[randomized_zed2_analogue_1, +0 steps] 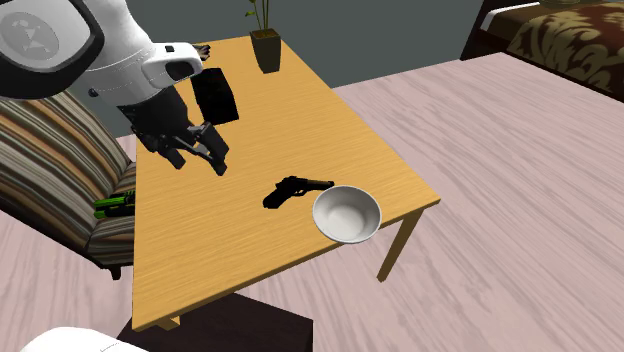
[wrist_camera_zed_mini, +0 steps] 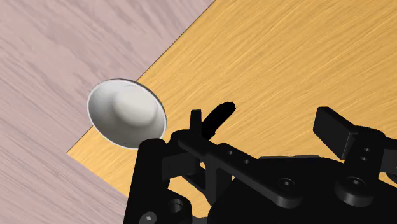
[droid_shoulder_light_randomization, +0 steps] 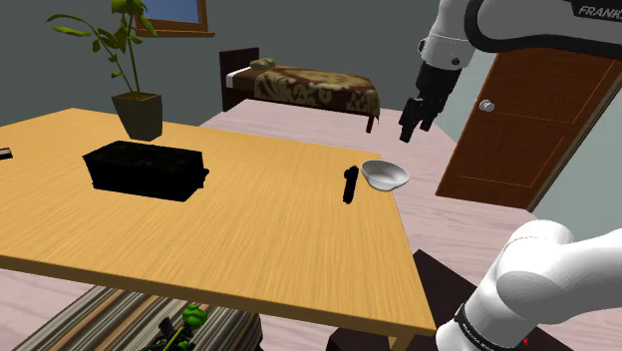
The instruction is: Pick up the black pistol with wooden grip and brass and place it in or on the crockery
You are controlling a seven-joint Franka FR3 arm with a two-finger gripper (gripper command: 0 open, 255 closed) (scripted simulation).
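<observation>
Two black fingers (wrist_camera_zed_mini: pixel 334 126) stand apart, so the jaws are open and clasp nothing. They hang in the air above the worktop (droid_shoulder_light_randomization: pixel 249 234).

In the wrist view, one black pistol (wrist_camera_zed_mini: pixel 220 117) shows below the jaws, between the fingers and nearer one of them, untouched. It lies flat on the worktop close to a corner, just beside one white bowl (wrist_camera_zed_mini: pixel 127 113). In the second exterior view, the pistol's muzzle end points at the bowl's rim, and I cannot tell whether the two touch. The pistol looks black all over. The bowl sits upright at the worktop's edge with nothing in it.

In the second exterior view, the jaws hover apart from the pistol, towards one black box (randomized_zed2_analogue_1: pixel 213 95) further along the worktop. Beyond the box, one potted plant (randomized_zed2_analogue_1: pixel 265 45) stands near the far edge.

One word can be read: the white arm (droid_shoulder_light_randomization: pixel 518 30) carries dark letters, "FRANK", cut off by the shoulder view's right edge.

Off the worktop there are one bed (droid_shoulder_light_randomization: pixel 309 90) with a patterned cover, one brown door (droid_shoulder_light_randomization: pixel 538 110) with a round knob, and one striped seat (randomized_zed2_analogue_1: pixel 50 170) with a small green thing (randomized_zed2_analogue_1: pixel 115 203) resting on it.
</observation>
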